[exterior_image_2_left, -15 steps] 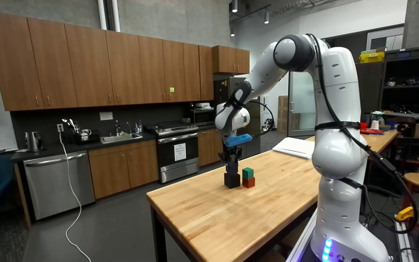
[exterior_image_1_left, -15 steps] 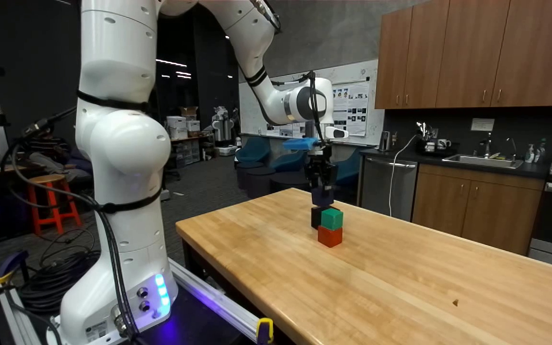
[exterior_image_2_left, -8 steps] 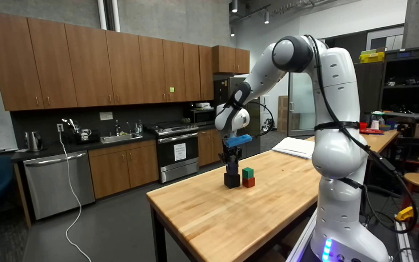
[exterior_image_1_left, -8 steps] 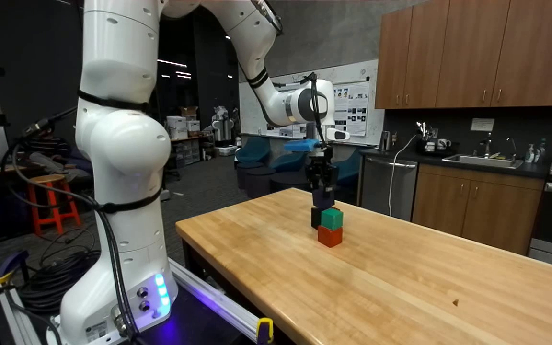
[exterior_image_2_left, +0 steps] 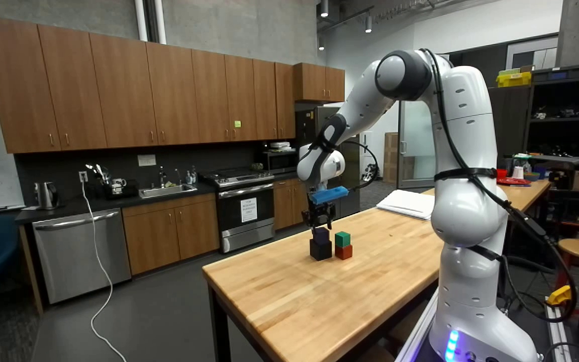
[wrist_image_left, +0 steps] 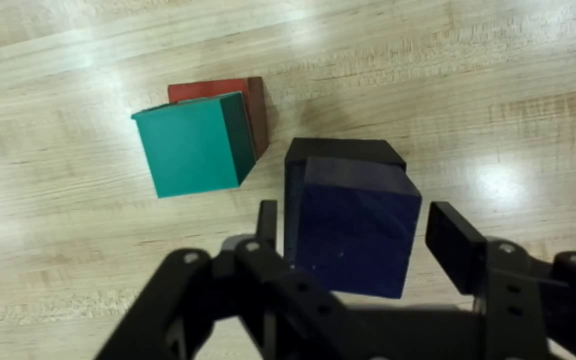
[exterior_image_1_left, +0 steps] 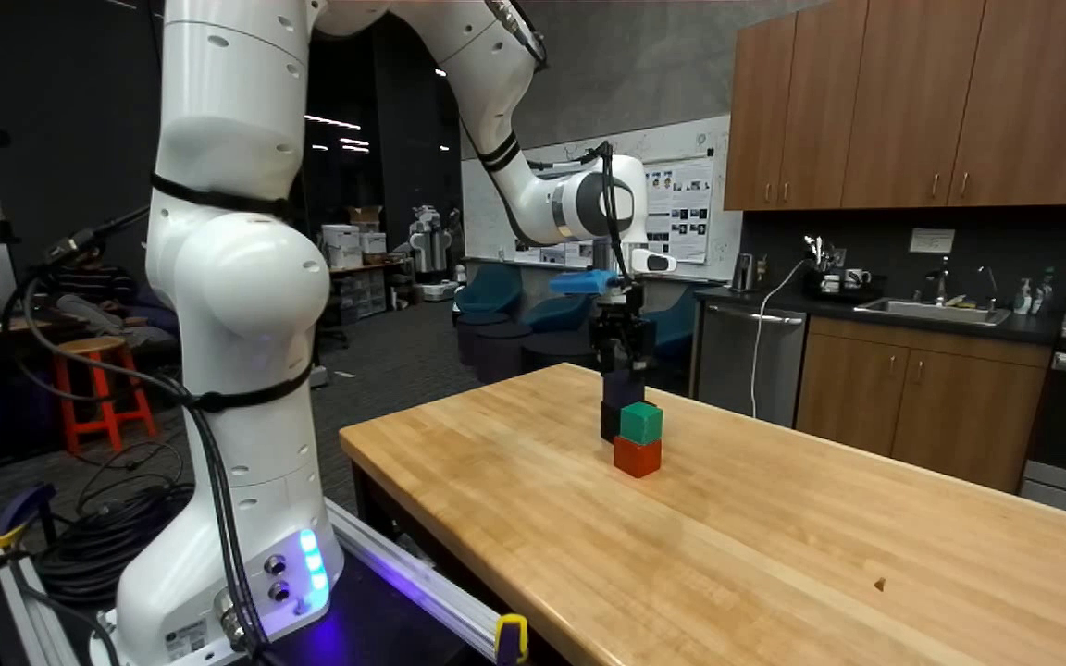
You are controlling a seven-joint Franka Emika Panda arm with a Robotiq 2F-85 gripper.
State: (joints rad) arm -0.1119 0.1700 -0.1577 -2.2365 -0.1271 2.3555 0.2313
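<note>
- Lower middle of the wrist view: claw [wrist_image_left: 352,234] spread, 1 finger on each side of the dark blue block [wrist_image_left: 360,225].
- Bare wood visible between block and finger on both sides, so no pinch. Finger toward the left of the frame [wrist_image_left: 267,220] and finger toward the right [wrist_image_left: 452,245] both stand clear.
- How far down the block's sides they reach: can't tell.
- Dark blue block sits on the black block [exterior_image_2_left: 320,250], 2 high, just right of centre in an exterior view. From the wrist, black peeks out along its upper and left edges.
- 2nd stack: green block [wrist_image_left: 195,145] on red block [wrist_image_left: 218,89], upper left in the wrist view. Green slightly off square; red shows along its upper and right edges.
- Stacks near each other, not touching, strip of wood between.
- In an exterior view, green block [exterior_image_1_left: 641,423] and red block overlap part of the black block.
- All 4 blocks are on the light wood counter [exterior_image_2_left: 279,301].
- Blue part [exterior_image_2_left: 328,194] mounted just above the claw.
- White stack [exterior_image_2_left: 407,204] on the counter, right of centre in the other exterior view.
- Small brown speck [exterior_image_1_left: 879,585] on the counter, lower right in the first exterior view.
- Arm [exterior_image_1_left: 237,268] fills the left of that frame; stool [exterior_image_1_left: 96,398] with orange legs behind it.
</note>
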